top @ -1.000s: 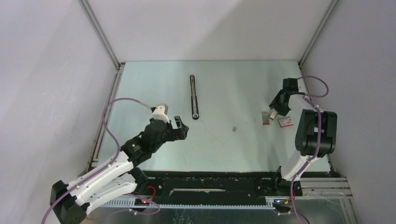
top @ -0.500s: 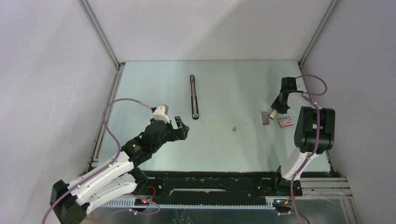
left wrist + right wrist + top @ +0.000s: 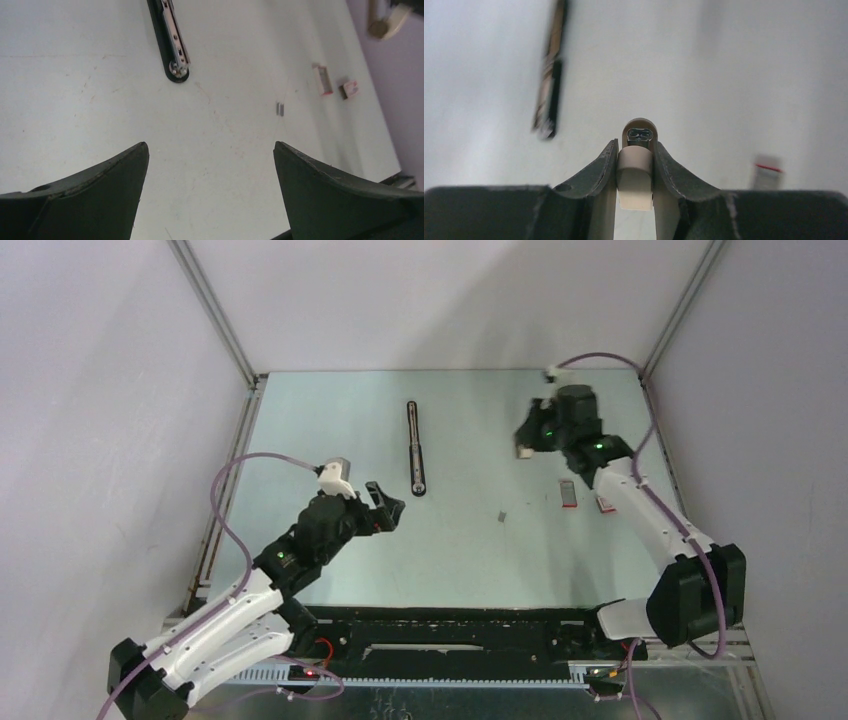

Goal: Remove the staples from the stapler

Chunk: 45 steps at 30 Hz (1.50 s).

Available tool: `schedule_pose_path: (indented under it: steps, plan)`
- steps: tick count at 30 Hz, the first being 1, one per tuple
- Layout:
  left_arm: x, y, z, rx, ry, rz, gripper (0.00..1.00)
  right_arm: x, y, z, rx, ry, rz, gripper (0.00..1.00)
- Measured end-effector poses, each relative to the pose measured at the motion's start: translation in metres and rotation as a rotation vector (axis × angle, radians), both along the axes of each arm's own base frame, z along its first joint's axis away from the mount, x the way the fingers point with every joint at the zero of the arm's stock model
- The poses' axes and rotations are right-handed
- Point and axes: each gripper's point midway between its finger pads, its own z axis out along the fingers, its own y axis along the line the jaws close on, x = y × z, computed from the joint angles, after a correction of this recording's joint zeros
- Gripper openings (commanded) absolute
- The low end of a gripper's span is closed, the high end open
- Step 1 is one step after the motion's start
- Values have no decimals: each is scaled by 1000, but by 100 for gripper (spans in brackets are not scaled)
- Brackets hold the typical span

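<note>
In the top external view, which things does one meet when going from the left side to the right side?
left gripper → stapler → staples → right gripper, shut on a beige tool → grey tray → red-and-white box

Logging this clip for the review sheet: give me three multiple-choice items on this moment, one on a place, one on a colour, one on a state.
1. Where is the long, thin black stapler bar?
A. lying flat on the pale table, touched by nothing
B. standing upright
C. hanging over the near edge

2. What colour is the small plastic piece in the right gripper?
A. blue
B. beige
C. green

3. How is the left gripper?
A. shut on the stapler bar
B. shut on the plastic piece
C. open, holding nothing

Answers: 1 A, the top view shows it alone mid-table. 2 B, the right wrist view shows it beige. 3 C, its fingers stand wide apart over bare table.
</note>
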Motion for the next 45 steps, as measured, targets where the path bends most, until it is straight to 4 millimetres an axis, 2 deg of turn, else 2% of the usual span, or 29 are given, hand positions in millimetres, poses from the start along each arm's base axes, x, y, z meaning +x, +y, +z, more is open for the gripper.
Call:
schedule_pose_path:
  steps: [1, 4, 6, 8, 12, 14, 16, 20, 24, 29, 36, 41, 45]
  plan:
    - [2, 0, 3, -27, 0, 2, 100, -7, 31, 3, -9, -18, 118, 0]
    - [9, 6, 9, -102, -4, 23, 100, -37, 102, -8, -27, -40, 401, 0]
    - [9, 8, 9, -137, -6, 30, 100, -63, 134, -24, -3, -45, 547, 0]
    - [7, 9, 9, -166, -12, 24, 100, -91, 149, -48, 40, -48, 653, 0]
    - [1, 4, 14, -209, -30, -10, 96, -148, 163, -84, 61, -147, 823, 0]
    - [0, 1, 16, -226, -35, -28, 93, -178, 175, -91, 50, -245, 928, 0]
    - [-1, -6, 17, -242, -35, -59, 91, -197, 184, -89, 63, -322, 1001, 0]
    - [-4, -21, 11, -277, -8, -123, 88, -195, 191, -65, 101, -469, 1005, 0]
    - [-10, -38, 3, -299, 32, -182, 86, -194, 190, -44, 147, -599, 963, 0]
    - [-17, -60, 6, -350, 52, -247, 81, -195, 182, -38, 197, -656, 894, 0]
    - [-19, -81, 13, -421, 59, -292, 76, -196, 176, -25, 252, -704, 841, 0]
    - [-23, -95, -3, -400, 104, -320, 71, -199, 178, -16, 291, -721, 832, 0]
    - [-27, -102, -19, -371, 145, -334, 69, -200, 180, -16, 303, -716, 837, 0]
